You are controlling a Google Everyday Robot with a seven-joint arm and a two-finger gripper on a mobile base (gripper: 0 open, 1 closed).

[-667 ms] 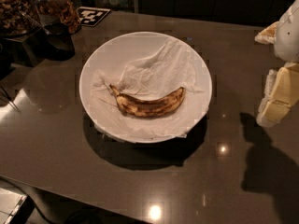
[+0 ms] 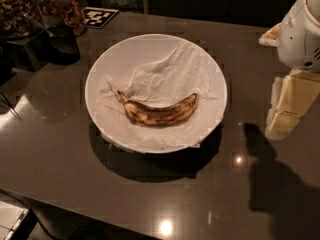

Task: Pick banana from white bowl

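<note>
The banana (image 2: 161, 112), yellow-brown with dark spots and a thin dark stem pointing left, lies curved on crumpled white paper towel (image 2: 167, 71) inside the wide white bowl (image 2: 100, 71) at the middle of the dark table. My gripper (image 2: 287, 106), cream-coloured below a white arm housing (image 2: 300, 31), hangs at the right edge of the view. It is to the right of the bowl, apart from it, and holds nothing that I can see.
A small dark cup (image 2: 60, 44) and jars of snacks (image 2: 20, 9) stand at the back left. A black-and-white marker tag (image 2: 99, 17) lies behind the bowl. The glossy table's front edge (image 2: 100, 219) runs along the bottom left.
The bowl and banana sit in the same place in the picture as before. The gripper has moved a little left, toward the bowl.
</note>
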